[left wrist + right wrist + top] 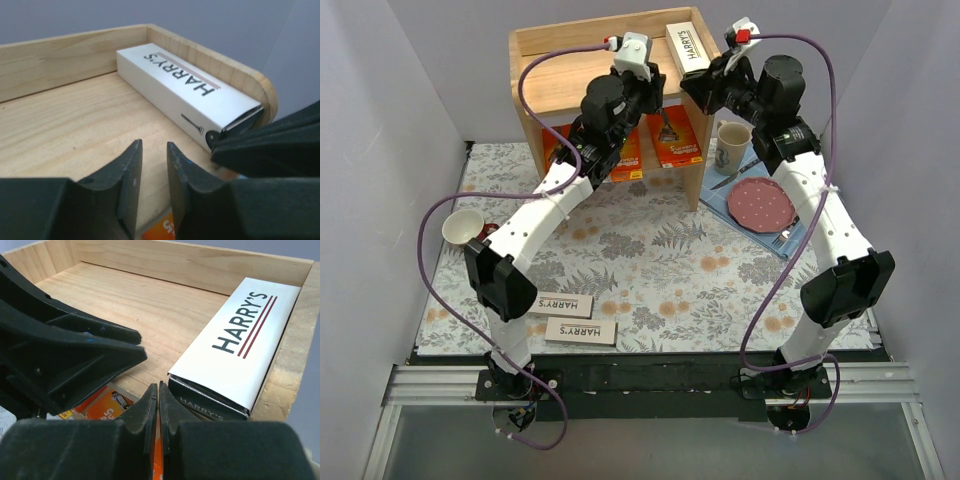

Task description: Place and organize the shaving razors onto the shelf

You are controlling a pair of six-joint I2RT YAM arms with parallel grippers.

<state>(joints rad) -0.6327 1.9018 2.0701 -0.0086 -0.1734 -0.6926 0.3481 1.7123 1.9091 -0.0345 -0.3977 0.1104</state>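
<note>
Neatly squared against the right rail (286,372) of the shelf (175,262), sparing room for more packs, lies one HARRY'S box (245,340); left pincer (152,150) slightly parted, right pincer (158,390) shut, both empty beside it.

My claw (158,389) pinched shut at shelf (150,310) front edge. White box (240,342) lies flat in its right corner. Left claw (141,346) close alongside.

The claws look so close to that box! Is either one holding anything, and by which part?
Nothing is held. The left gripper is slightly open and empty, the right gripper shut on nothing; the white box lies on the shelf.
</note>
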